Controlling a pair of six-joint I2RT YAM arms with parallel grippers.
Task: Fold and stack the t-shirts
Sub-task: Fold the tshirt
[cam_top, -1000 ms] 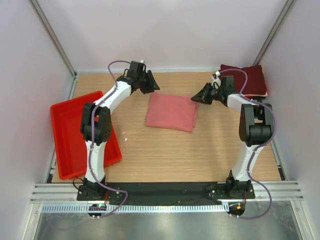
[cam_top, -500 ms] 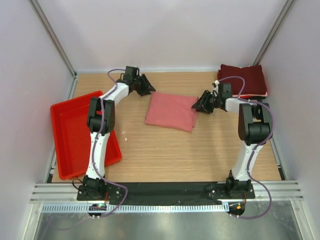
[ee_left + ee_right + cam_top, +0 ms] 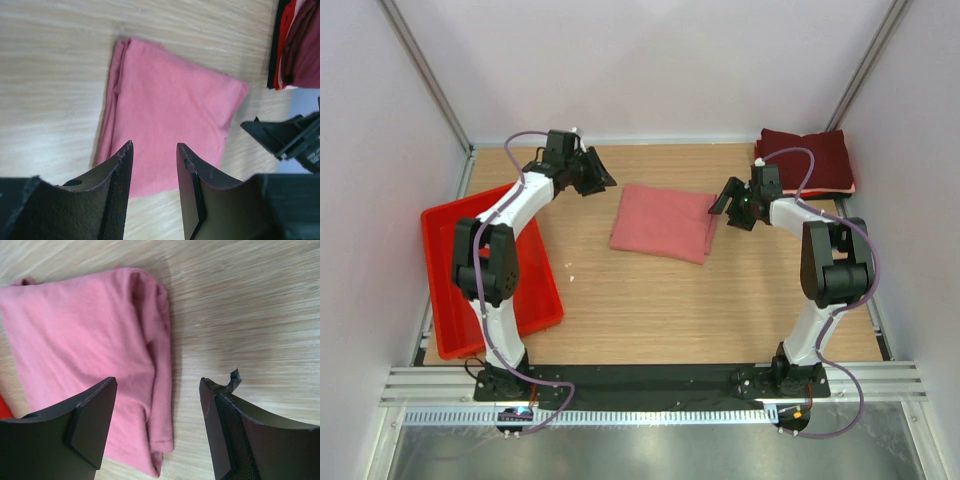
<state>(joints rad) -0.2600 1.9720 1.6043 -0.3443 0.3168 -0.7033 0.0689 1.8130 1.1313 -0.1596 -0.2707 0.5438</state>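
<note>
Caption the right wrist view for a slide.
Open right gripper over the folded edge of the salmon-pink t-shirt, which lies flat on the wooden table.

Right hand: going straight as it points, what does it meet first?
The right hand, open, would likely meet the salmon-pink t-shirt, at its folded edge just ahead; height above the table is unclear.

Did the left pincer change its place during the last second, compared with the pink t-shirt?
Yes. The left pincer has drawn back leftward, away from the folded pink t-shirt, which has not shifted; the gap between them is wider.
</note>
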